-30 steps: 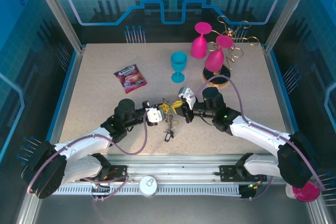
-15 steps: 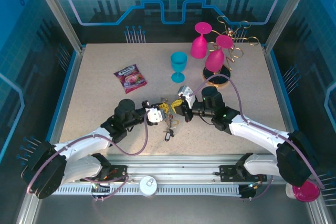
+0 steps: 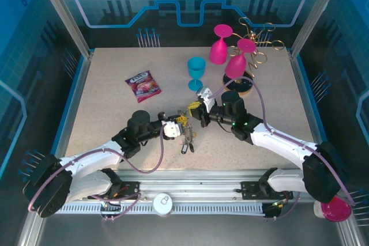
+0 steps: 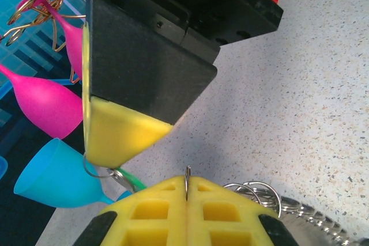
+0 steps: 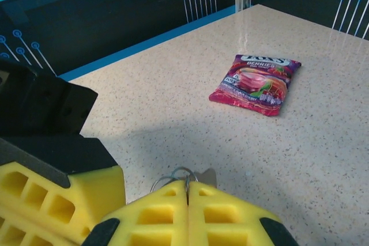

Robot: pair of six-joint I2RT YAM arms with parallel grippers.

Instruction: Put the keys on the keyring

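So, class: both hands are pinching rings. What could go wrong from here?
1. The left hand and right hand each pinch a separate thin ring only at their tips. A tug could slip it free, dropping the keys.
2. The hands almost touch, so they may collide.
3. The right hand sits near the blue cup and might tip it.

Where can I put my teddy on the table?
Bare table lies on the right, between the gold rack and the right arm, and on the left, between the snack packet and the left arm. The middle is crowded: left pincer and right pincer meet over the keys, with the blue cup and pink glasses behind.
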